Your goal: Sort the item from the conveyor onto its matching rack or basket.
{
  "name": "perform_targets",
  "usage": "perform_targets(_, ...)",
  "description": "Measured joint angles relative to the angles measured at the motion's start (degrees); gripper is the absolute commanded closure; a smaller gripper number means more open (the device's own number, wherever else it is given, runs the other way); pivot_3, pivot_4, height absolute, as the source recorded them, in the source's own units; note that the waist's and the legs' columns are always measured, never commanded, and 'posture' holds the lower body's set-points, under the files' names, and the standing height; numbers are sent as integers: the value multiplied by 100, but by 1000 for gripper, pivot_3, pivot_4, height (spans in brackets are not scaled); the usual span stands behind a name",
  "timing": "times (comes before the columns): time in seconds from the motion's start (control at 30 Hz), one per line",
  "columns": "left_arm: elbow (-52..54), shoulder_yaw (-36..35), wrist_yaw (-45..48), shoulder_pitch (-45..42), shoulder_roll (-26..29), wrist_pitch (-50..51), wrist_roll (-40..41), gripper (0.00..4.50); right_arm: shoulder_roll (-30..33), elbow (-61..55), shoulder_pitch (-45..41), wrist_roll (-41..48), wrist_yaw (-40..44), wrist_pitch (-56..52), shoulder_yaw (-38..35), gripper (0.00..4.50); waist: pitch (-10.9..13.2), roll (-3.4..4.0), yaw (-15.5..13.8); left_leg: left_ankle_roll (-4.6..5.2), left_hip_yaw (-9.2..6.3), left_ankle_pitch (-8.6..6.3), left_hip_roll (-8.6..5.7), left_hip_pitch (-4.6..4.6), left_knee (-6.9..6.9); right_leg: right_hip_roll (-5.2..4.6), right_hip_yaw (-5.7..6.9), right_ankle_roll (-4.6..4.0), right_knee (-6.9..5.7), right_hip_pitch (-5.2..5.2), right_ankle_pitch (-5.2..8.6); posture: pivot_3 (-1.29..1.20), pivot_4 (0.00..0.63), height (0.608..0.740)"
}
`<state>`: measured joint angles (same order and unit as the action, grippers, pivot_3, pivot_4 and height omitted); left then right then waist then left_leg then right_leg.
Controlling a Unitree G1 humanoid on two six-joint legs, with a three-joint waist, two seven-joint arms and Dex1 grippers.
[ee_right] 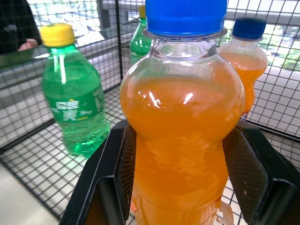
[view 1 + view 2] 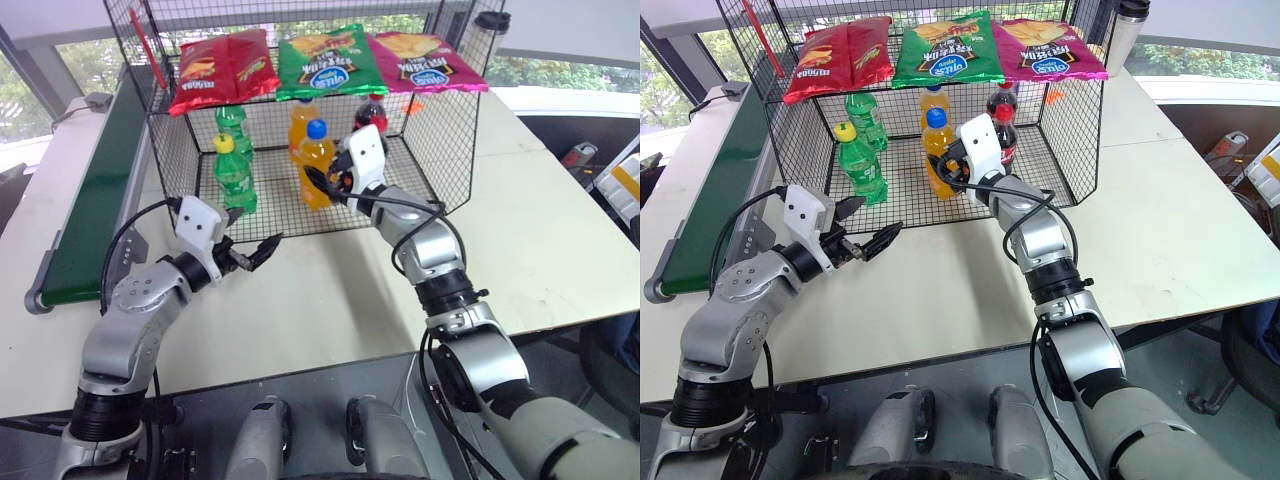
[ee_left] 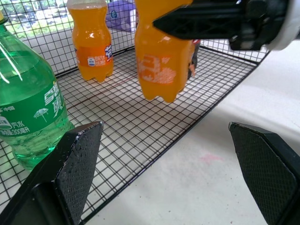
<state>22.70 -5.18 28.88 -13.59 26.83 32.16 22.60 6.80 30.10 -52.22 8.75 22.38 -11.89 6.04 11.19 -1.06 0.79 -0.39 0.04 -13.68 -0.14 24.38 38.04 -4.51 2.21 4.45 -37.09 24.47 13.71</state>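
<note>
My right gripper [image 2: 320, 182] is shut on the item [image 2: 316, 162], a clear bottle of orange soda with a blue cap [image 1: 185, 16]. It holds the bottle upright just inside the open front of the black wire-mesh basket [image 2: 440, 130]. In the left wrist view the bottle [image 3: 161, 65] hangs slightly above the mesh floor. My left gripper [image 2: 876, 220] is open and holds nothing. It hovers over the white table in front of the basket, pointing toward the bottle. The dark green conveyor [image 2: 95, 195] runs along the left side of the table.
Inside the basket stand two green soda bottles [image 2: 232, 175], another orange soda bottle [image 2: 300, 120] and two cola bottles [image 2: 372, 110]. Three chip bags [image 2: 325, 60] lie on the mesh top tier. A person's hand [image 1: 28, 44] shows beyond the basket.
</note>
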Motion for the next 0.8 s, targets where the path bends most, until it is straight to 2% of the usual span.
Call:
perform_targets(0.23, -1, 8, -46, -3, -14, -2, -12, 33, -96, 892, -150, -184, -96, 617, -82, 2130, 1, 1, 2, 0, 0, 0, 0, 0, 0, -1, -1, 0, 0, 0, 0, 0, 150, 739)
perform_targets(0.33, -1, 25, -61, -4, -37, -3, -12, 0, -99, 1050, -190, -211, -99, 752, -112, 982, 1, 1, 0, 0, 0, 0, 0, 0, 0, -1, -2, 0, -1, 0, 0, 0, 150, 739)
perform_targets(0.37, -2, 34, -63, -7, -49, -3, -12, 0, -103, 1060, -190, -222, -97, 788, -141, 411, 1, 1, 1, 0, 0, 0, 0, 0, 0, -1, -2, 0, 0, 0, 0, 0, 150, 739)
perform_targets(0.4, -2, 45, -64, -12, -51, -3, -12, 0, -103, 1061, -191, -226, -97, 826, -170, 98, 1, 1, 1, -1, 0, 0, 0, 0, 0, -1, -2, 0, 0, 0, 0, 0, 150, 739)
perform_targets(0.67, -14, 113, -60, -22, -55, -19, -15, 0, -126, 984, -216, -240, -38, 842, -210, 98, 1, 1, 5, 0, 0, 0, 1, -1, 0, -1, -2, 0, -1, 0, 0, 0, 150, 739)
perform_targets(0.8, -51, 116, -59, -29, -55, -45, -21, 0, -96, 461, -162, -237, 37, 619, -209, 98, 1, 2, 3, -1, 0, 0, 1, -1, -1, -2, -2, 0, -1, 0, 0, 0, 150, 739)
